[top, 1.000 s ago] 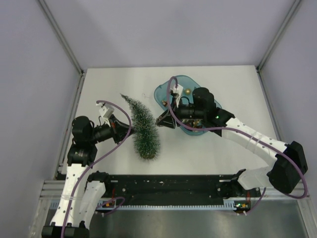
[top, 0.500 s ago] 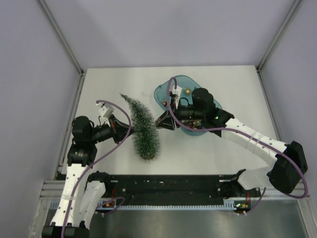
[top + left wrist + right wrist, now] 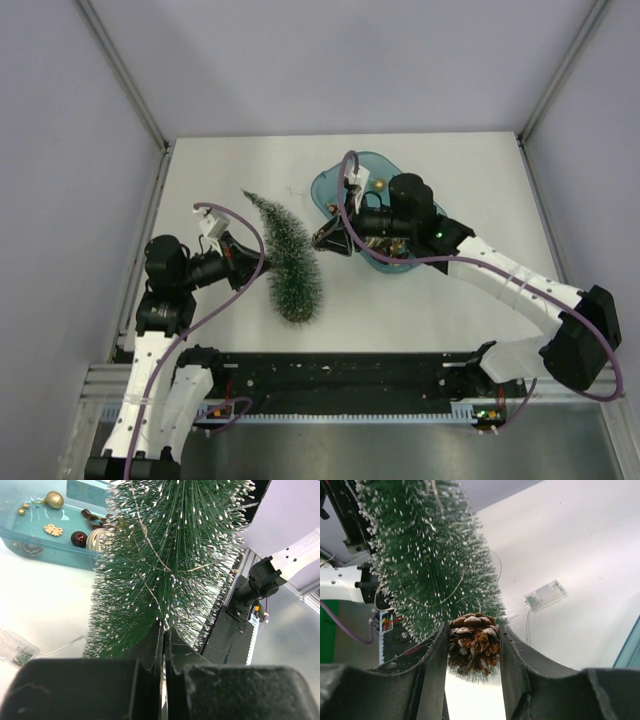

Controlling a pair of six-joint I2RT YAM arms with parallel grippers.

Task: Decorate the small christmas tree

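Note:
The small christmas tree (image 3: 287, 259) leans over the white table, tip toward the back left, wide end toward the front. It fills the left wrist view (image 3: 170, 555) and shows in the right wrist view (image 3: 425, 555). My left gripper (image 3: 256, 265) is shut on the tree from its left side, jaws nearly together in the bristles (image 3: 165, 630). My right gripper (image 3: 322, 240) is shut on a frosted brown pine cone (image 3: 473, 641) and holds it right against the tree's right side. A thin wire runs over the branches.
A teal tray (image 3: 330, 185) behind the right gripper holds gold and brown ornaments (image 3: 54, 500). A small clear battery box (image 3: 545, 594) with wire lies on the table beyond the tree. A black rail (image 3: 350, 375) runs along the front edge.
My right gripper has moved slightly back along the tree's right side with the pine cone. The left gripper and the tree have barely moved.

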